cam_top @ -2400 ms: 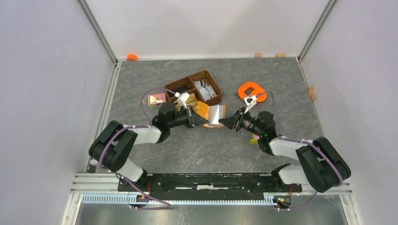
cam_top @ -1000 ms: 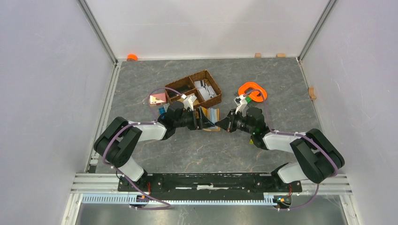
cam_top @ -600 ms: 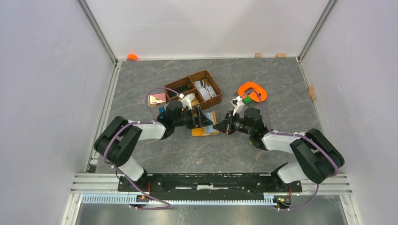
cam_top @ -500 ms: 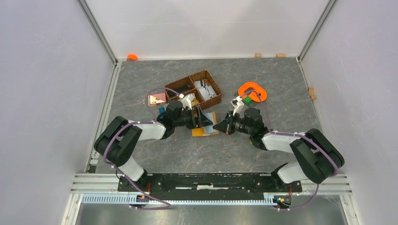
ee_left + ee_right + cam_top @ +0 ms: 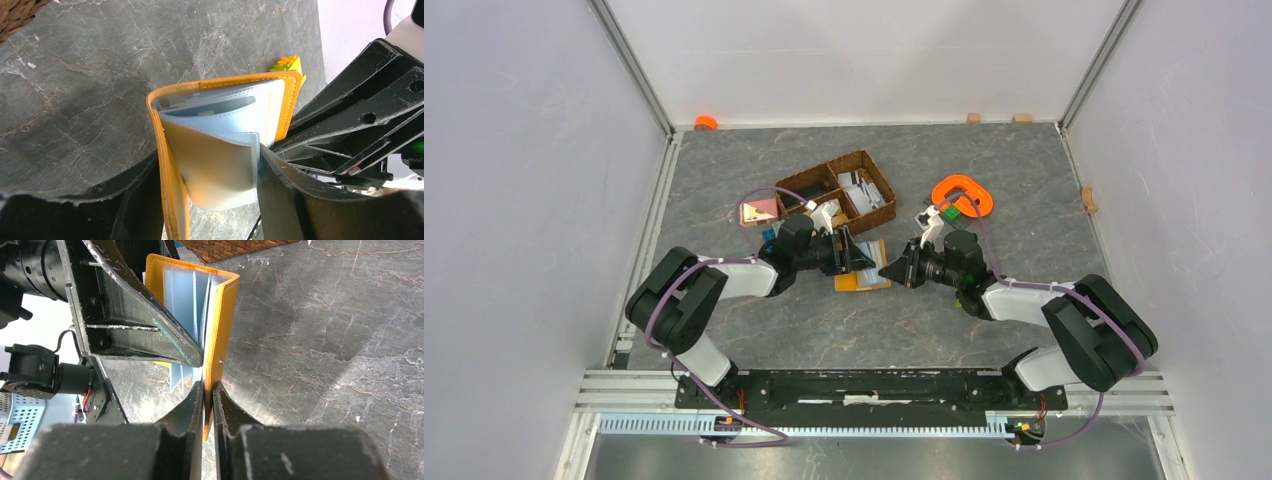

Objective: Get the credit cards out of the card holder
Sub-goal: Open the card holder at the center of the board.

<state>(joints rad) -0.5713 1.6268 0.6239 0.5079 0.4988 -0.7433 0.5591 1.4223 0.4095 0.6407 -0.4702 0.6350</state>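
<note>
Holder [image 5: 220, 115] stands open between both grippers, just in front of the basket [image 5: 880, 182] and low over the table [image 5: 1024, 190]. Left gripper [image 5: 207, 165] has its 2 fingers spread around 1 half, touching the orange cover and a light-blue panel. Right gripper [image 5: 207, 390], nearly pressed together, pinches the other cover's edge.

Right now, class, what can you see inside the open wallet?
Light blue pockets fanned between the orange covers of the wallet. Whether cards sit in them cannot be seen: the pockets cover their contents.
</note>
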